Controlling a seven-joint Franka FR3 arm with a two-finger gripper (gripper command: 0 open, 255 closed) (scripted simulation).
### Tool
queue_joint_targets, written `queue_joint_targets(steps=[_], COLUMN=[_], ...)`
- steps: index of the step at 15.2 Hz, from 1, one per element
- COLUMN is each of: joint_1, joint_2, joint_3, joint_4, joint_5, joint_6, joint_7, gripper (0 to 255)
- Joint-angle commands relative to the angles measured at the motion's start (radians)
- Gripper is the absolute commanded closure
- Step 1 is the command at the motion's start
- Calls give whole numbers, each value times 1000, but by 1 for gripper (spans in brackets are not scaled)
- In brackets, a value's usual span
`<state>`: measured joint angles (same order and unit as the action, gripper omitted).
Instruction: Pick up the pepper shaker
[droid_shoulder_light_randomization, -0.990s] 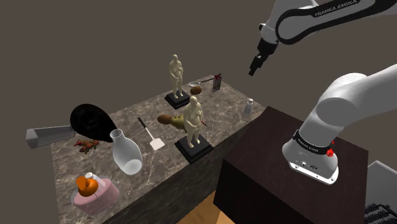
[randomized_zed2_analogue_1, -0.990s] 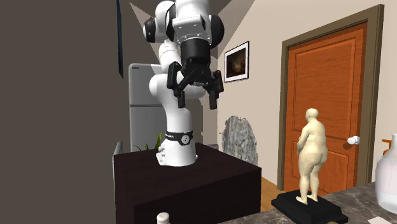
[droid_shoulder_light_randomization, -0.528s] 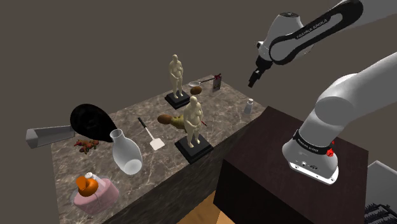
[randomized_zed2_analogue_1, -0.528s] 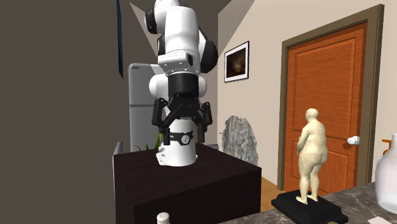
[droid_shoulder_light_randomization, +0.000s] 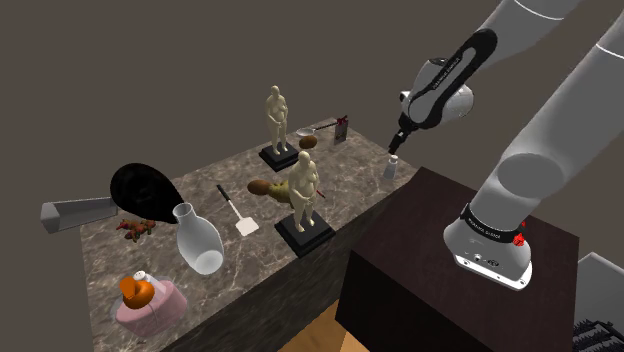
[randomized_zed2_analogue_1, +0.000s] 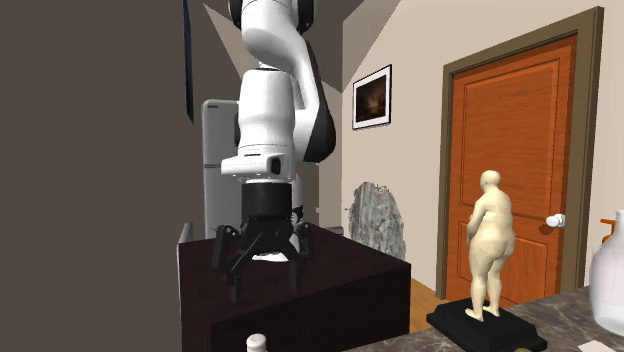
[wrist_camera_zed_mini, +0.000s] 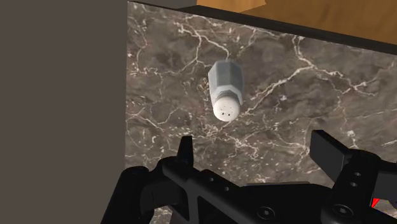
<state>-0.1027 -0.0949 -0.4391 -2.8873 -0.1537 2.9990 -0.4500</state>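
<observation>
Near the corner of the dark, white-veined marble countertop, close beside the dark brown box stand, the small grey pepper shaker with its white perforated cap stands upright, well apart from the other objects. In the shoulder view the all-black two-finger gripper hangs just above it, pointing down and not touching it. In the wrist view the pepper shaker lies ahead of the gripper, beyond the tips and nearer one finger's line than the other's. The fingers are spread wide and clasp nothing. The second exterior view shows the gripper splayed in the same way, with the pepper shaker just below it at the picture's bottom edge. Farther along the countertop stand a cream figurine on a black base, a second cream figurine, a white spatula and a clear glass vase. An orange panelled door stands behind.
</observation>
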Motion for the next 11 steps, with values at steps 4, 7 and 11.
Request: queue_joint_targets(steps=[4, 7, 11], joint_1=[-150, -352, -476], joint_2=[210, 276, 336], joint_3=[284, 505, 630], joint_4=[56, 80, 95], joint_5=[679, 782, 797], joint_6=[150, 204, 256], joint_7=[-533, -623, -647], gripper=[0, 0, 0])
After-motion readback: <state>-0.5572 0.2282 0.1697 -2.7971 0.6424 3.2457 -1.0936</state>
